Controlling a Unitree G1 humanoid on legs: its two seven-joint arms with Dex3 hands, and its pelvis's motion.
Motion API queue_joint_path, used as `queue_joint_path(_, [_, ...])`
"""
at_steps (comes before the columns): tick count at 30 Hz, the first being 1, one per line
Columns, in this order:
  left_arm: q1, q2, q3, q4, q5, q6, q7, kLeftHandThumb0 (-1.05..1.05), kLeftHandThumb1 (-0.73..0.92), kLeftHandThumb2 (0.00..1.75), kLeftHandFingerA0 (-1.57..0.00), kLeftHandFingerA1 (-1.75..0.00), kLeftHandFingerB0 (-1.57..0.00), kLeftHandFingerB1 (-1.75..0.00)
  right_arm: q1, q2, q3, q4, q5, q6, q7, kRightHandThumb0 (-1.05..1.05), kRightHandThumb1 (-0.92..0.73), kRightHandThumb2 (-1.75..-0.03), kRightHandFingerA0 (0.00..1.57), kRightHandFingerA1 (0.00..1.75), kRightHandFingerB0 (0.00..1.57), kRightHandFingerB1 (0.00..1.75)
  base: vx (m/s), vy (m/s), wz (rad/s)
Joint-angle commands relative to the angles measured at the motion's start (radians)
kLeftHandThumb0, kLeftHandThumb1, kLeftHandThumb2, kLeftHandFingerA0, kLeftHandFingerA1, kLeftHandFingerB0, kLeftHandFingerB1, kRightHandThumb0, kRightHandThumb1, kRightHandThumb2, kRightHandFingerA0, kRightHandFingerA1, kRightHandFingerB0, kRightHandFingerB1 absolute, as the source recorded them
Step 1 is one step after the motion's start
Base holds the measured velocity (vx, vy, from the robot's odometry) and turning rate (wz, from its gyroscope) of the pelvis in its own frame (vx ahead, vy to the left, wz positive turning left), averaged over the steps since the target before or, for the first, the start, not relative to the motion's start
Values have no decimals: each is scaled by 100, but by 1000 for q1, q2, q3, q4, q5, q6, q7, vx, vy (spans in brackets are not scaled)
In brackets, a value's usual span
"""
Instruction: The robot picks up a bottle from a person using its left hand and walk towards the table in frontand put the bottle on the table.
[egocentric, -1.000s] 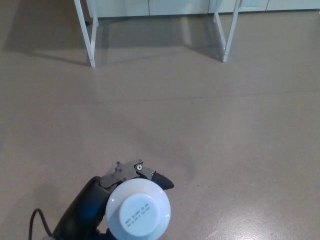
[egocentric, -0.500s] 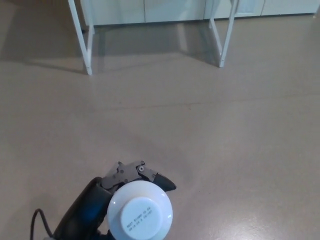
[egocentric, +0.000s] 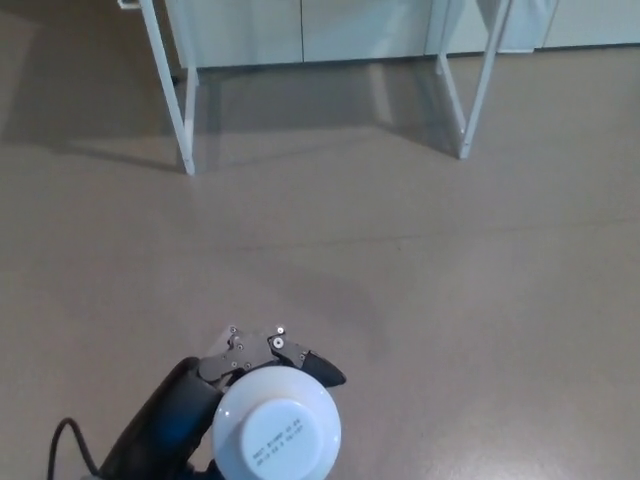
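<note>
So the white bottle (egocentric: 277, 432) is being gripped upright in the left hand (egocentric: 185, 410), fingers wrapped round it, low over the floor (egocentric: 400, 280). It's probably being kept level for carrying toward the white table legs (egocentric: 169, 90) well ahead. No right hand is being shown.

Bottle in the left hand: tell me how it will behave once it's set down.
The bottle looks round from above, so it would probably roll if tipped over. Its white top looks smooth, so it may slip if the left hand loosens. No denting shows under the grip, so it is likely stiff.
</note>
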Motion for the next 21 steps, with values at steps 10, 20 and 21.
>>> queue_joint_path(10, [5,-2,-5,-18,-5,-13,6,-13,78,71,-89,-134,-74,-97,-2,-16,2,-4,2,14,17,-39,-64,-59,67,48,55,41,322,-193,14])
queue_joint_path(20, [8,4,-9,-29,2,-5,5,-13,78,74,-91,-138,-73,-98,5,-14,9,-11,-1,21,10,-37,-66,-58,69,46,55,41,461,151,-33])
queue_joint_path(21, [8,4,-9,-29,2,-5,6,-13,78,74,-91,-138,-73,-98,5,-14,9,-11,-1,22,10,-37,-66,-58,69,46,55,41,550,173,10])
